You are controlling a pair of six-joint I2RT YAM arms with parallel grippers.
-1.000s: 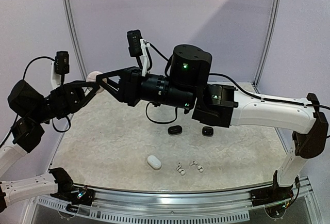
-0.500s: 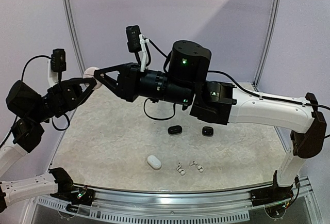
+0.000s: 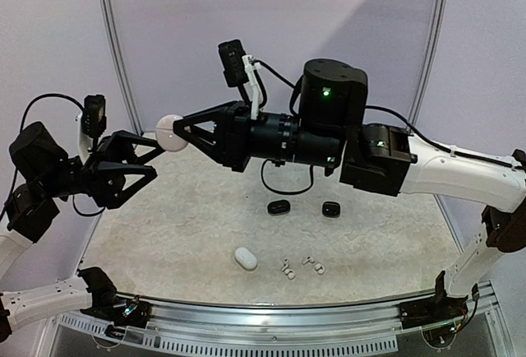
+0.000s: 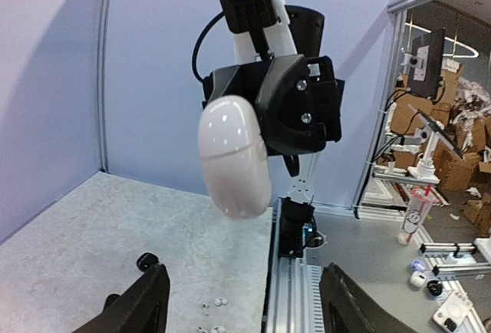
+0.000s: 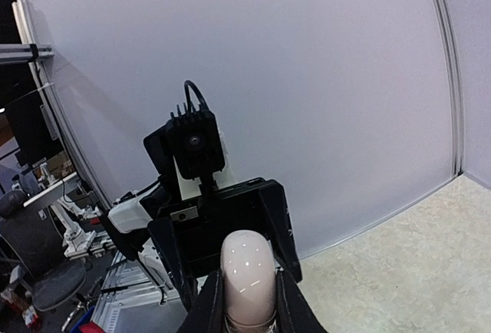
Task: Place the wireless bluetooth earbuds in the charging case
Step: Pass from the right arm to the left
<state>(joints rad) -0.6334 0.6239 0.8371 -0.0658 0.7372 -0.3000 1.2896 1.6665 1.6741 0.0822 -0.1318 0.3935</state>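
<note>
Near the front edge of the table [image 3: 164,234] lie the white earbuds [image 3: 288,271], loose, with a closed white case [image 3: 245,258] just to their left; farther back sit two dark oval cases [image 3: 279,206], side by side; above the far left of the table the right gripper [image 3: 182,132] is clenched on the white charging case [image 3: 168,134], holding it aloft; the left gripper [image 3: 158,158] is released, its fingers spread just beside that case and apart from it.
</note>
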